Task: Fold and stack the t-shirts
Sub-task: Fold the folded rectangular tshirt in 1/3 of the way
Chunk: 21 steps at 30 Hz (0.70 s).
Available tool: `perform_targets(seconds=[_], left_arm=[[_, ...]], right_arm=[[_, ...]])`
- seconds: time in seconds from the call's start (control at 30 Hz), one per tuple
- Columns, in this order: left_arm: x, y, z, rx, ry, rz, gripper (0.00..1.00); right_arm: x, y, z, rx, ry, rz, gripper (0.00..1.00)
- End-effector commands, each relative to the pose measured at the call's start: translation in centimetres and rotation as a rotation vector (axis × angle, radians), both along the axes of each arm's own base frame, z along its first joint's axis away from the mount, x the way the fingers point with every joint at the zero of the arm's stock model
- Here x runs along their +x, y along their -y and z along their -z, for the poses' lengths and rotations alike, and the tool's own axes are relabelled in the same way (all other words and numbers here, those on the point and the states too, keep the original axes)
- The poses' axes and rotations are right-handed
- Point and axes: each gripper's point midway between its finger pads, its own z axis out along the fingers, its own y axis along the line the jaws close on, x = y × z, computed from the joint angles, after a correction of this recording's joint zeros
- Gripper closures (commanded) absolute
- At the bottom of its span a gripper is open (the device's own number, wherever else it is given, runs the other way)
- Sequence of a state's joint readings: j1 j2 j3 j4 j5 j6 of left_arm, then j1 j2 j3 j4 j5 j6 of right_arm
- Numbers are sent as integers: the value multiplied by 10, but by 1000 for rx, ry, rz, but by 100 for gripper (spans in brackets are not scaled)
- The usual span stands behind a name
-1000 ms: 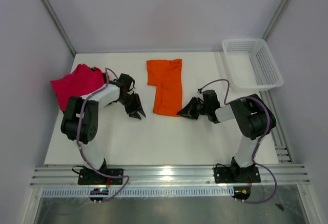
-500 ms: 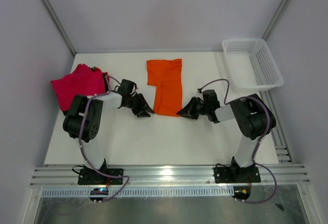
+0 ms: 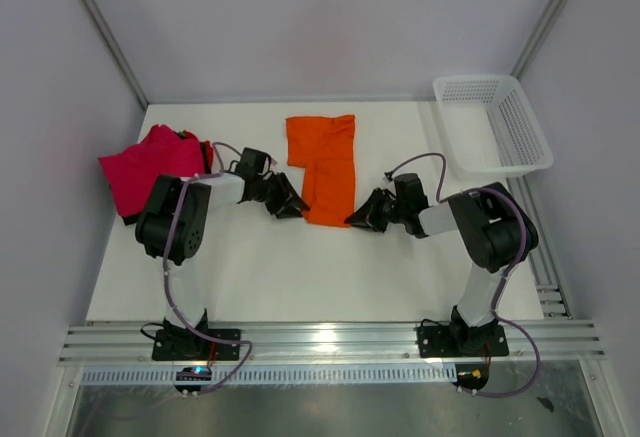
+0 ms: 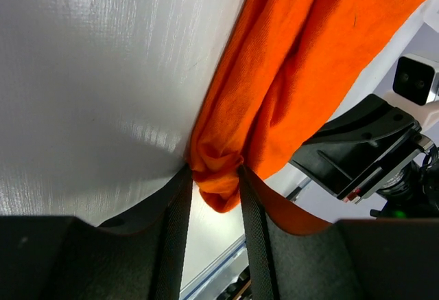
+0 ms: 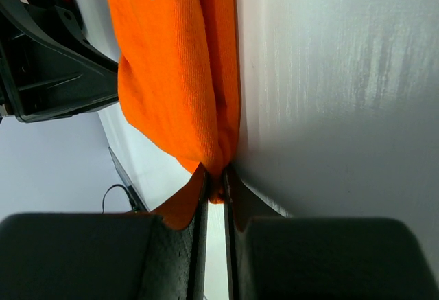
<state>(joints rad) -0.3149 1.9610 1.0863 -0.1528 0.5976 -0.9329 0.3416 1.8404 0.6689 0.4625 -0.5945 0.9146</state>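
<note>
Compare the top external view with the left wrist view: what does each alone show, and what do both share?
Top external only: the magenta shirt and the white basket. Left wrist only: the left hand pinching a bunched shirt corner. Both: the orange shirt and the right hand.

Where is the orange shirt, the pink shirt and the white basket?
orange shirt [image 3: 329, 165], top view, middle of the cloth.
pink shirt [image 3: 150, 164], top view, middle of the heap.
white basket [image 3: 521, 125], top view, its right mesh wall.
</note>
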Motion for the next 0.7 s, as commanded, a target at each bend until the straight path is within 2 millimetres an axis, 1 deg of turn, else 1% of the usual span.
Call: perform_targets(seconds=[0.0, 0.03, 0.07, 0.1, 0.13, 0.17, 0.2, 0.27, 0.33, 0.47, 0.53, 0.57, 0.63, 0.67], left_arm=[[-3, -7, 14, 65, 5, 4, 62], [-8, -9, 13, 76, 2, 15, 57], [-13, -13, 13, 96, 10, 36, 49], [-16, -14, 4, 95, 25, 52, 43], [-25, -16, 3, 98, 10, 69, 36], [-29, -15, -1, 88, 21, 93, 34], [-32, -13, -10, 66, 33, 104, 29], [-40, -13, -14, 44, 22, 115, 28], [-43, -13, -20, 36, 35, 111, 28], [-47, -15, -9, 49, 14, 114, 28], [-45, -11, -5, 25, 4, 111, 28], [-45, -10, 3, 23, -13, 109, 28], [-40, -7, 7, 7, -11, 102, 28], [-39, -6, 13, 4, -19, 100, 28]], right_arm=[[4, 0, 12, -45, 6, -7, 94], [4, 0, 12, -43, 4, -5, 94], [3, 0, 14, -43, 0, -7, 94], [4, -1, 14, -42, 3, -7, 94], [3, 0, 14, -42, 0, -6, 94], [3, 0, 15, -41, -1, -6, 94], [3, 0, 16, -42, -5, -5, 94], [3, -1, 17, -37, -9, -4, 94], [3, -2, 18, -30, -15, -1, 94], [4, -4, 19, -23, -16, 0, 94], [4, -5, 18, -20, -16, -2, 94], [2, -6, 19, -21, -17, -5, 94], [2, -6, 19, -21, -17, -7, 94], [0, -7, 19, -23, -18, -9, 94]])
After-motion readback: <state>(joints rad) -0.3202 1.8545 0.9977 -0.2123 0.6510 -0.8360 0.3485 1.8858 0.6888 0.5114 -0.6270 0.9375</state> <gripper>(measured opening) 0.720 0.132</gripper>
